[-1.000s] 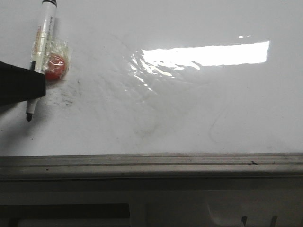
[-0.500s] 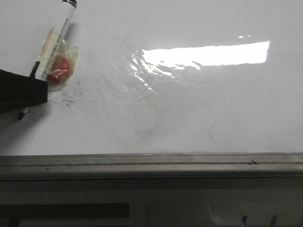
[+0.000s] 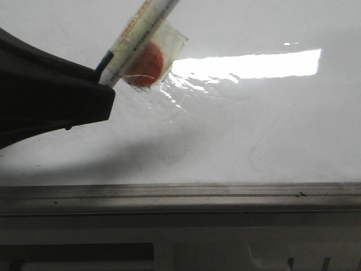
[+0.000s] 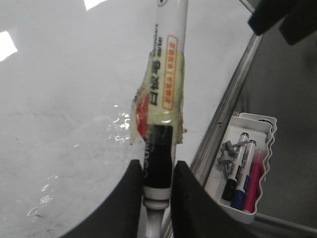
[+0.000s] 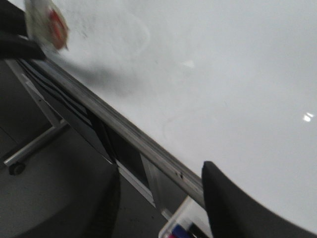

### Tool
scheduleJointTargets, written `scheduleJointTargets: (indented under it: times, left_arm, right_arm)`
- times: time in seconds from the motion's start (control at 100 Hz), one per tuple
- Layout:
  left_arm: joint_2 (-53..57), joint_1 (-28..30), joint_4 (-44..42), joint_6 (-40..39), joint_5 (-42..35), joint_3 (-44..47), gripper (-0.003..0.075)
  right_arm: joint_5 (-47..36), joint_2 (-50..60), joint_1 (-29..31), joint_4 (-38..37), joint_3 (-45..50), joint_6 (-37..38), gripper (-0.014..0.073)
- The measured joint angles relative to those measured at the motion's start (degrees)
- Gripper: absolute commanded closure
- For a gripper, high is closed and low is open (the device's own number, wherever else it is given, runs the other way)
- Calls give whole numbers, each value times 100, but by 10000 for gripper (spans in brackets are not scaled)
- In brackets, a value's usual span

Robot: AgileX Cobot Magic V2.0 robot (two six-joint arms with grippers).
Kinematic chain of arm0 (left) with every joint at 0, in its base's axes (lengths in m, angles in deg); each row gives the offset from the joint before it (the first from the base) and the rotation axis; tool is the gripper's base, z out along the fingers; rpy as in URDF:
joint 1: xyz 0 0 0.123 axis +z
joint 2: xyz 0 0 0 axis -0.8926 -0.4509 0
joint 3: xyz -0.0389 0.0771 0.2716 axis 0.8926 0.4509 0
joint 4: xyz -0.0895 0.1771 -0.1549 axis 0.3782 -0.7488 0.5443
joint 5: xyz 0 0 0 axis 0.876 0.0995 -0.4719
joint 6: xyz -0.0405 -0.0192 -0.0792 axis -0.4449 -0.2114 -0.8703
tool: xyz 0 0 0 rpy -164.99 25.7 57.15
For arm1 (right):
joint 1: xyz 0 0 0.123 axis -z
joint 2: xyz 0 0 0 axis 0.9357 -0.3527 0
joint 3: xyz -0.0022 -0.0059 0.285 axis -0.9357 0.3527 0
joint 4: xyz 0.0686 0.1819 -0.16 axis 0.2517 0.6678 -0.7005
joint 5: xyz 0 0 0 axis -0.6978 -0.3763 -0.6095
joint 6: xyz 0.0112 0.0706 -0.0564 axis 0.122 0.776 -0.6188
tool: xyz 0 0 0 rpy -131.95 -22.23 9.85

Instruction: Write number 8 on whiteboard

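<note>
While the left claw (image 4: 157, 186) grips the marker pen (image 4: 166, 94) firmly between both fingers, no number 8 shows on the whiteboard (image 3: 254, 135); only faint grey smudges do. The pen's long axis runs diagonally in the front view, its back end away from the claw and its tip hidden there. Risk: the taped red disc (image 3: 144, 65) may foul the board, or the hidden tip may skip on contact. The right claw (image 5: 163, 208) stands released, empty, near the edge rail (image 5: 124, 131).

A white tray (image 4: 245, 163) beside the board's rail holds black, blue and pink markers (image 4: 242, 171) side by side.
</note>
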Motion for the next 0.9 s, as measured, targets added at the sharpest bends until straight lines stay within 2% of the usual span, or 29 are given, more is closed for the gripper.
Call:
scheduleJointTargets:
  times: [0.36,0.63,0.68,0.75,0.9]
  left_arm:
    - [0,0,-156,47,-318,0,741]
    - [0,0,-417,47,-350,0,741]
    - [0,0,-431,47,-353,0,741]
    - [0,0,-454,47,-365,0,741]
    - [0,0,-479,58,-429,0,725]
  right_arm:
    - [-920,-1798,-1174,64,-1024,-14,219]
    - [-1494,-2684,-1517,76,-1479,-17,238]
    - [-1573,-2735,-1568,76,-1538,-17,274]
    - [-1701,-2770,-1589,130,-1567,-17,369]
    - [-1734,-2810,-1594,252,-1580,-17,655]
